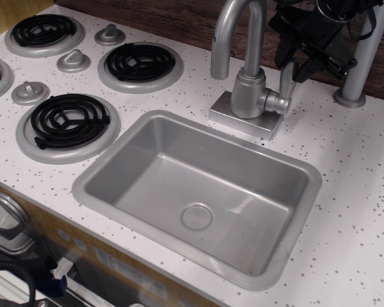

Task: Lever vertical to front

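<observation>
The lever is a slim silver rod standing nearly upright from a stubby side pivot on the right of the faucet body. My black gripper hangs at the top right, just above and around the lever's upper end. Its fingers stand apart on either side of the rod tip, and I see no firm grip. The lever's very top is hidden behind the gripper. The tall curved spout rises to the left of the lever.
A grey sink basin lies in front of the faucet base. A thick grey pole with a round foot stands just right of the gripper. Black coil burners and silver knobs are on the left.
</observation>
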Robot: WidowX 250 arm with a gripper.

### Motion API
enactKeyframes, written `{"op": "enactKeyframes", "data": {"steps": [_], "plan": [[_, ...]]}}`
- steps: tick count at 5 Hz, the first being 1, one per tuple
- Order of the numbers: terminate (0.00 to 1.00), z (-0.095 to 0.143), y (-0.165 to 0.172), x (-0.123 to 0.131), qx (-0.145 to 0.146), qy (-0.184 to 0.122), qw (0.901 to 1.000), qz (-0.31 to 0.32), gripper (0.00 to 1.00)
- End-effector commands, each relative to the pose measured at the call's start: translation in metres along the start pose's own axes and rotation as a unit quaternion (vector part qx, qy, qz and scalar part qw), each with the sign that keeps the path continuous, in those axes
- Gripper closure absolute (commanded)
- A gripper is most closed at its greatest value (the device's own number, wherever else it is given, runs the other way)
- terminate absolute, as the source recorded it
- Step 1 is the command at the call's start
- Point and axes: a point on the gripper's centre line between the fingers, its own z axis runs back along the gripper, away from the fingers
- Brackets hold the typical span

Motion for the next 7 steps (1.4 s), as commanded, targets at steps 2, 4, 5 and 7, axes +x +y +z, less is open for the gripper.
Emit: {"op": "enactKeyframes", "data": {"steps": [2,4,5,7], "plan": [[0.00,0.015,-0.007,-0.023,-0.019,0.020,0.9981,0.054,1.00],[0.00,-0.006,-0.011,-0.038,-0.071,0.104,0.9895,0.071,1.00],[0.00,-0.016,-0.012,-0.040,-0.079,0.096,0.9896,0.072,1.00],[0.00,-0.025,-0.014,-0.043,-0.085,0.088,0.9898,0.073,1.00]]}}
